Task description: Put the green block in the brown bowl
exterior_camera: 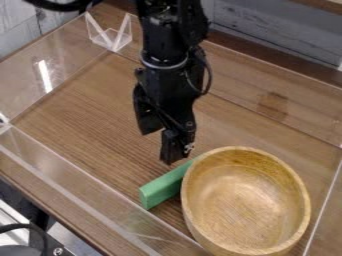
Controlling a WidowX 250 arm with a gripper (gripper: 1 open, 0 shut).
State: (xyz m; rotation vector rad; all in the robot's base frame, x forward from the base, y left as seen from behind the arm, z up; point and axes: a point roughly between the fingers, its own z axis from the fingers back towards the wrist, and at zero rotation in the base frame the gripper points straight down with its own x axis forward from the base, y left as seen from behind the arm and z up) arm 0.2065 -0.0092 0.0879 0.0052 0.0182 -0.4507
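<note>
The green block (162,188) lies flat on the wooden table, its right end touching the left rim of the brown bowl (247,205). The wide, round wooden bowl sits at the front right and holds nothing. My black gripper (155,139) hangs from above with its two fingers pointing down, open, with nothing between them. Its fingertips are just above and slightly behind the block, left of the bowl's rim.
A clear acrylic wall (80,215) runs along the front and left edges of the table. A small clear stand (107,32) sits at the back left. A grey wall (281,20) lies behind.
</note>
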